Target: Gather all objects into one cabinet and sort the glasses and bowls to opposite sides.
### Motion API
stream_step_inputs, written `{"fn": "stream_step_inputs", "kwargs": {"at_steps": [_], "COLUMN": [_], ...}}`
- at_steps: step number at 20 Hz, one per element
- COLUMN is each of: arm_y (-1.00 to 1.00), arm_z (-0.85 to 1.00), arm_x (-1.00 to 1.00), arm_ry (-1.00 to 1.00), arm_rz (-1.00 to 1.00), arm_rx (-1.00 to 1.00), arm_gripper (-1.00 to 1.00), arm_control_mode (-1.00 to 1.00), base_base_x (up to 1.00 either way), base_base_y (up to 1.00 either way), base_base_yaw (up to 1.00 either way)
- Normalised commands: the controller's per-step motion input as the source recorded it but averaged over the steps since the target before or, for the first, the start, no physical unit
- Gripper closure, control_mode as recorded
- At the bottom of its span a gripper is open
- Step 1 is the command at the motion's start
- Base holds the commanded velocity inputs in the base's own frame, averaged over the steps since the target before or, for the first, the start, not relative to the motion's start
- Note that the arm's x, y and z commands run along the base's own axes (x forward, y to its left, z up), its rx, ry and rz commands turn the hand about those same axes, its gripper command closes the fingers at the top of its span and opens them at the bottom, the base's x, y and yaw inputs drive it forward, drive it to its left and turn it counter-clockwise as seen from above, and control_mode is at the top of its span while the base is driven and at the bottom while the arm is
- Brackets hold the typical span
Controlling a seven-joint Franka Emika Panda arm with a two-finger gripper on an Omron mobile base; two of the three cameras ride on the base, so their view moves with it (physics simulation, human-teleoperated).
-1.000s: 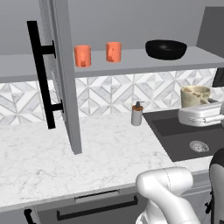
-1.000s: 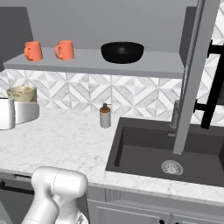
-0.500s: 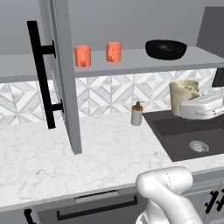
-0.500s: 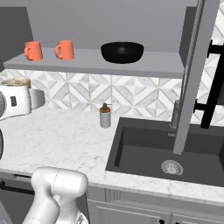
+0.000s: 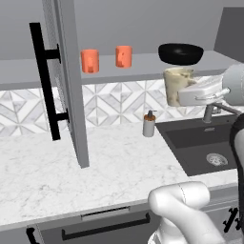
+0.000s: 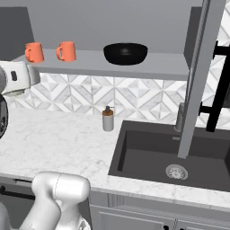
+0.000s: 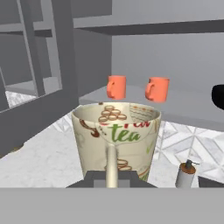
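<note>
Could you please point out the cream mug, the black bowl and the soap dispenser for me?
cream mug [image 7: 116, 135], hand view, on its printed front wall.
black bowl [image 6: 125, 53], right base view, on its outer side.
soap dispenser [image 5: 149, 126], left base view, on its bottle body.

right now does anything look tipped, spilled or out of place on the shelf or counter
Nothing stands out. The two orange cups and the black bowl sit upright on the cabinet shelf, the soap dispenser stands on the counter, and the pincer holds the cream mug upright, below shelf height.
</note>
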Motion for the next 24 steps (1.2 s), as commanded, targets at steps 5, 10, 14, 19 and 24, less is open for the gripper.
{"fn": "stream_step_inputs", "kwargs": {"at_steps": [5, 10, 14, 19, 24], "arm_y": [0.27, 0.0, 0.0, 0.22, 0.2], "arm_z": [0.41, 0.01, -0.03, 0.0, 0.0], "arm_x": [0.42, 0.32, 0.24, 0.4, 0.42], "arm_ry": [-0.03, -0.06, -0.05, 0.0, 0.01], "arm_rz": [0.0, 0.04, 0.02, 0.0, 0.0], "arm_rx": [0.0, 0.04, 0.03, 0.0, 0.0], "arm_gripper": [1.0, 1.0, 1.0, 1.0, 1.0], "arm_control_mode": [-1.0, -1.0, -1.0, -1.0, -1.0], "base_base_x": [0.0, 0.0, 0.0, 0.0, 0.0], "base_base_y": [0.0, 0.0, 0.0, 0.0, 0.0], "base_base_yaw": [0.0, 0.0, 0.0, 0.0, 0.0]}}
